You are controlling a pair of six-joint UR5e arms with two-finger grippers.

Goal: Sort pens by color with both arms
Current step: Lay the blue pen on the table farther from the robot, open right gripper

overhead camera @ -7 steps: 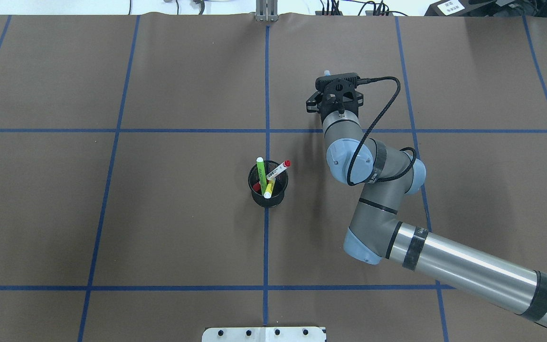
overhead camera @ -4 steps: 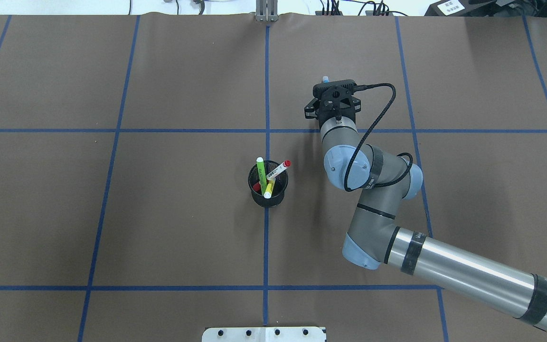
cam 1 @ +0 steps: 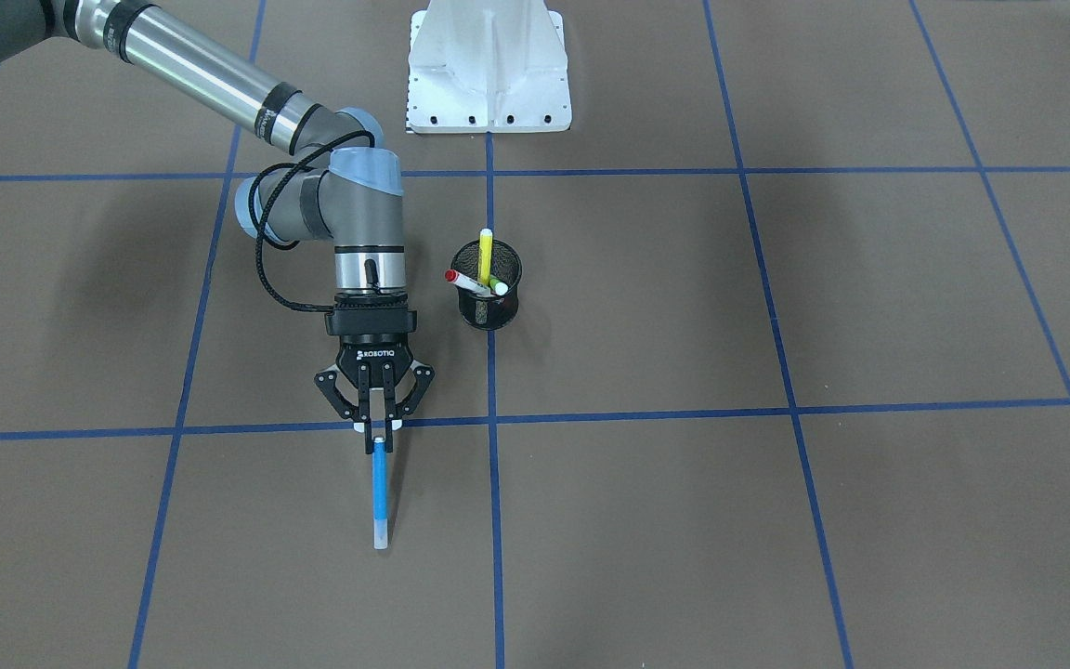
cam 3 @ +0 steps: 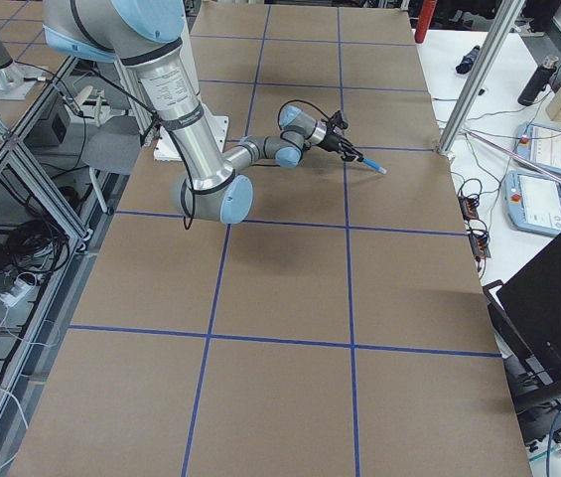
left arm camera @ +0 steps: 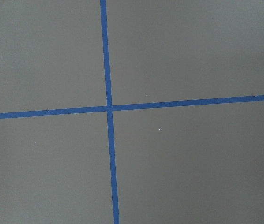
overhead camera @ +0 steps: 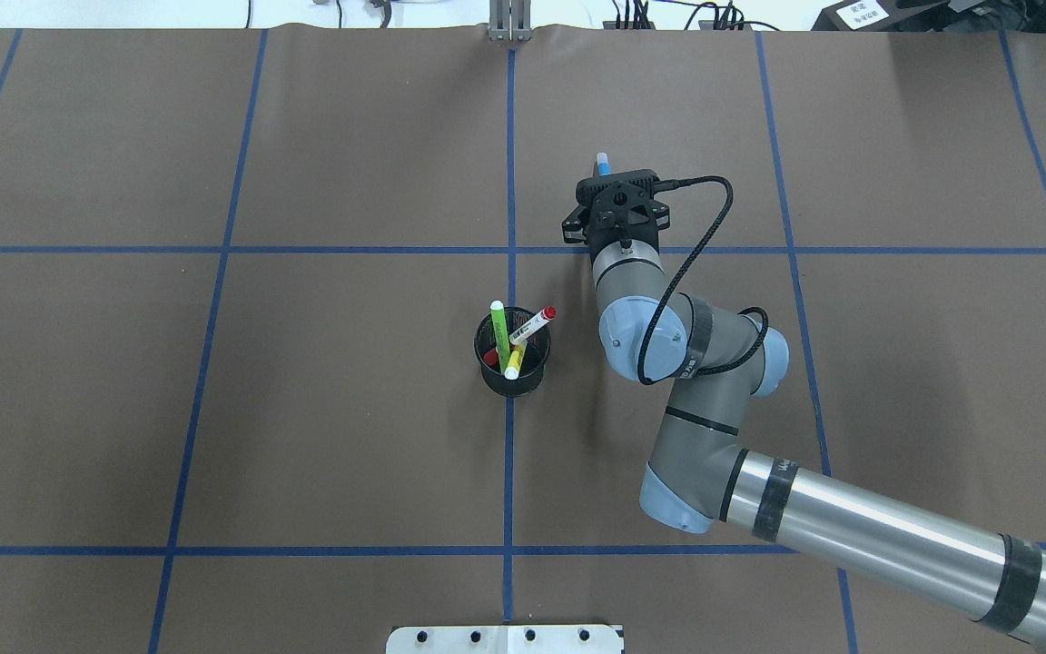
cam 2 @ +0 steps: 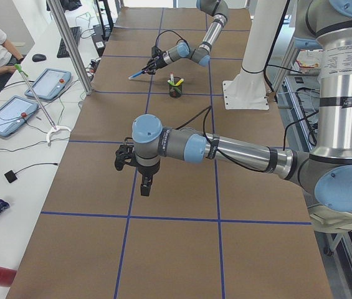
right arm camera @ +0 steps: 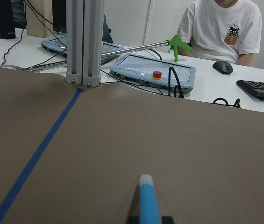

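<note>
Right gripper (cam 1: 381, 428) clamped on blue pen (cam 1: 380, 492) at its 12 o'clock end; judged light, stiff, slick, may pivot; left gripper (cam 2: 146, 184) state: open

Overhead, blue pen (overhead camera: 603, 164) largely beneath right gripper (overhead camera: 609, 182); left gripper (cam 2: 146, 185) seemingly indistinct.

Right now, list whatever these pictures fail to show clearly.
Left pincer: open, but seen only in the exterior left view.
Blue pen: in the overhead view the right pincer covers all but its tip.
Red-capped pen: its label is too small to read in any view.
Green pen and yellow pen: lower ends hidden inside the mesh cup.
</note>
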